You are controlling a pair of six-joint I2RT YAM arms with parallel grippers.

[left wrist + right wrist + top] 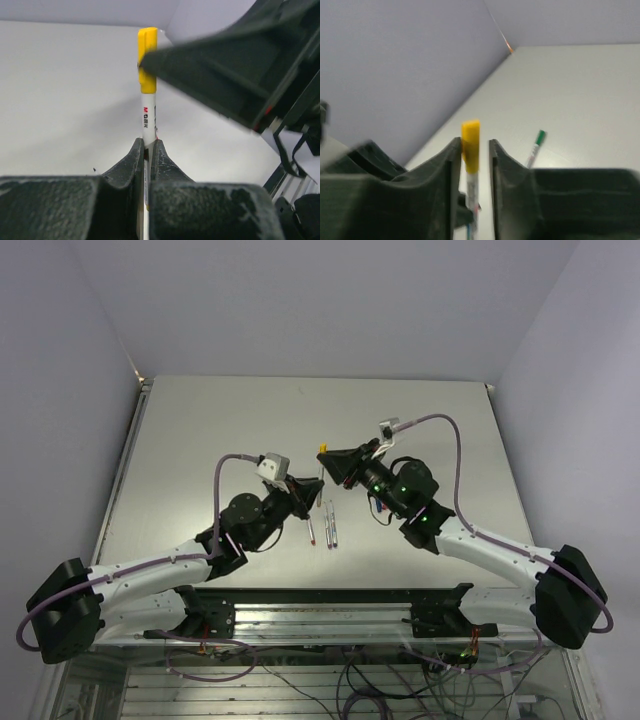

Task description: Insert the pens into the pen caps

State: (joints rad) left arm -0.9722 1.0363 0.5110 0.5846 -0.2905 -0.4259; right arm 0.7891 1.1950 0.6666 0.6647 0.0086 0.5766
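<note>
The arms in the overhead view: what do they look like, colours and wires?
Both the left arm and right arm have white shells between black joints. A purple cable loops over each, ending at a small pale camera box. Green lights glow on the right arm's wrist. The left pincer and right pincer each have two black wedge-shaped fingers.

Scene is lit evenly & softly from above; the counter (200,440) is rendered bright pale grey, w/ only faint, soft-edged shadows. In the left wrist view the pen (148,120) is sharp, its print legible, & a weak grey shadow is thrown on the counter behind it. The right wrist view is softer: the right hand (474,144), yellow cap (470,137) & a green-tipped pen (536,145) are blurred.
</note>
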